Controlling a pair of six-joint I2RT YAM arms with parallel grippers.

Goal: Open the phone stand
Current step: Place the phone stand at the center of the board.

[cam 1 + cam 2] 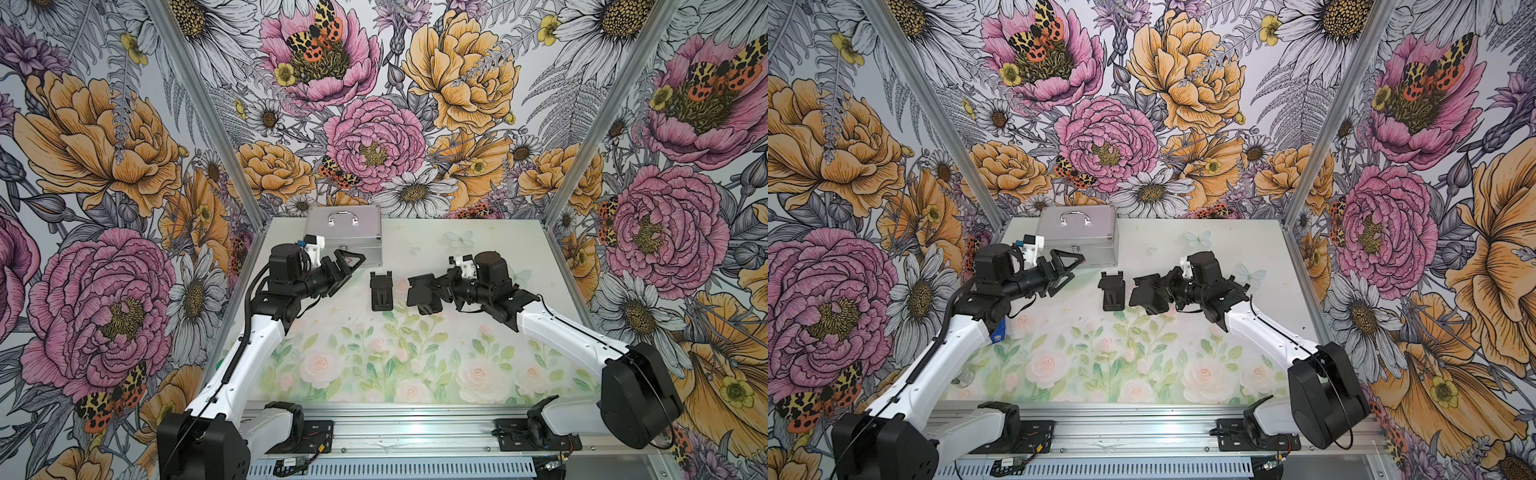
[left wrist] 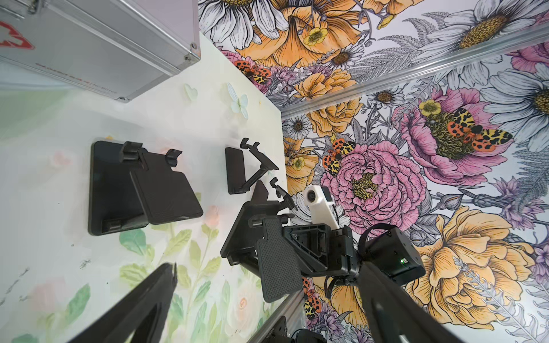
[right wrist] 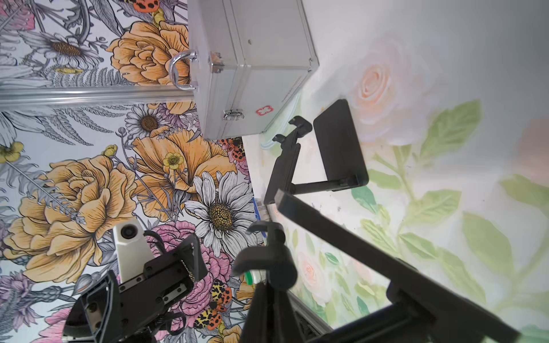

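A black phone stand [image 1: 419,291] is held off the table at mid-table, with my right gripper [image 1: 434,286] shut on it. In the left wrist view its textured plate [image 2: 277,267] hangs angled away from its flat base [image 2: 246,234]. In the right wrist view its base [image 3: 371,246] runs edge-on and its hooks [image 3: 267,231] sit just past my fingers [image 3: 264,314]. My left gripper [image 1: 353,268] hovers open and empty to the left, apart from the stand. Both of its fingers [image 2: 145,300] show in the left wrist view.
A second black stand [image 1: 382,291] rests on the table between the grippers, plate raised on its arm [image 3: 320,184]. Another unfolded stand [image 2: 234,169] sits further off in the left wrist view. A silver case [image 1: 344,232] with a handle stands at the back left. Aluminium posts frame the floral walls.
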